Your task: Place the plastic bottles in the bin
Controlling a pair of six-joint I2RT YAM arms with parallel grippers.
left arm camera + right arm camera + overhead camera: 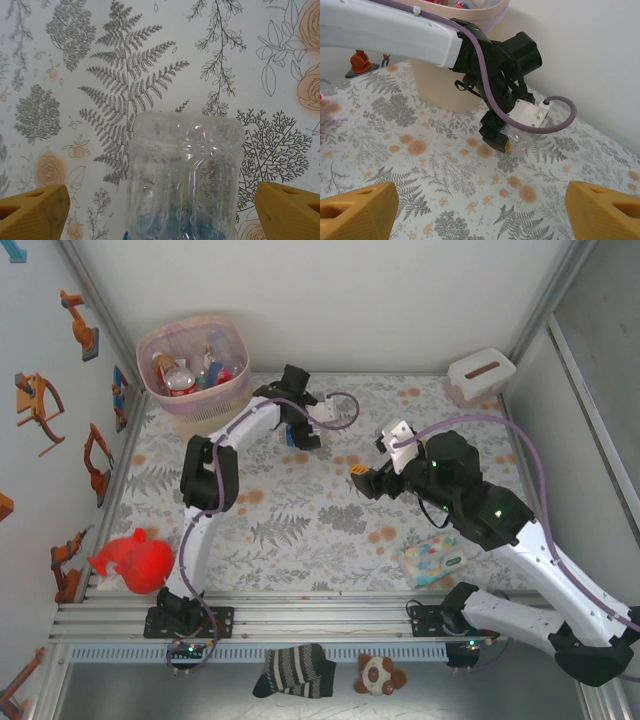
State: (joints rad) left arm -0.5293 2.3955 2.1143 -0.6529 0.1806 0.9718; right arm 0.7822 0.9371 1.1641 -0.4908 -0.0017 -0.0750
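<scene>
the left gripper [300, 436] points down at the mat [60, 60], its yellow fingers [35, 216] spread wide with a clear bottle [185, 170] between them. bare mat shows on both sides of the bottle, so neither finger touches it. the bottle has a blue label at the end nearer the wrist. whether its far end rests on the mat cannot be told. from the right wrist, the same bottle [524, 142] sits just under the left gripper's [506, 146] fingertips. the bin [200, 405] stands near this gripper, beyond it and to its left, with several bottles [183, 378] inside. the right gripper [480, 212] is also spread apart with nothing between its fingers. it hovers over the mat to the right of the left one, apart from the bottle.
</scene>
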